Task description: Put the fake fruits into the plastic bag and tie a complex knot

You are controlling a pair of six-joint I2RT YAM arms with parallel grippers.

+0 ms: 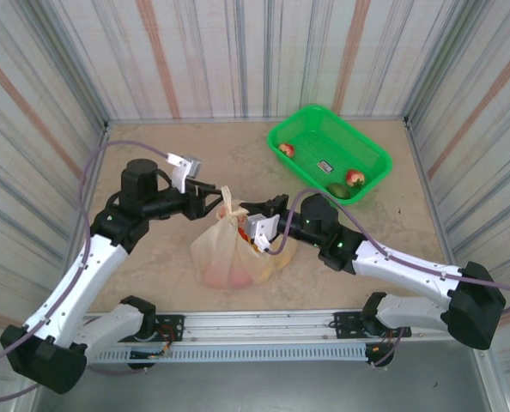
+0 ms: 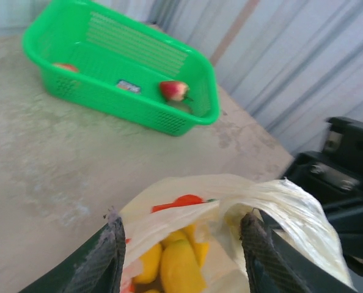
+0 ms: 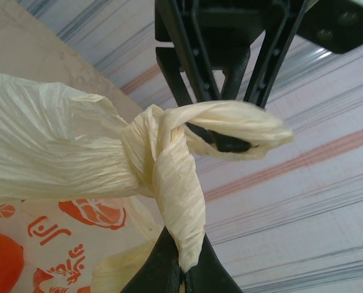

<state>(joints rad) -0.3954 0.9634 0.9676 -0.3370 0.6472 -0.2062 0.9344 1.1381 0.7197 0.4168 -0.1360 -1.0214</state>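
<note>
The cream plastic bag (image 1: 229,253) with red fruit prints stands mid-table, holding yellow bananas (image 2: 178,268) and red fruit. Its handles are twisted into a knot (image 3: 154,137) on top, also visible from above as the knot (image 1: 229,210). My right gripper (image 3: 184,271) is shut on one handle strand hanging from the knot, close by the knot in the top view (image 1: 253,225). My left gripper (image 2: 181,244) is open, its fingers (image 2: 108,256) spread across the bag's top. In the right wrist view its black fingertips (image 3: 230,143) reach into the other handle loop.
A green plastic basket (image 1: 328,154) stands at the back right with a red-green apple (image 1: 286,148), a red fruit (image 1: 355,178) and a dark green fruit (image 1: 338,190). Striped walls enclose the table on three sides. The right arm reaches in high above the table from the right of the bag.
</note>
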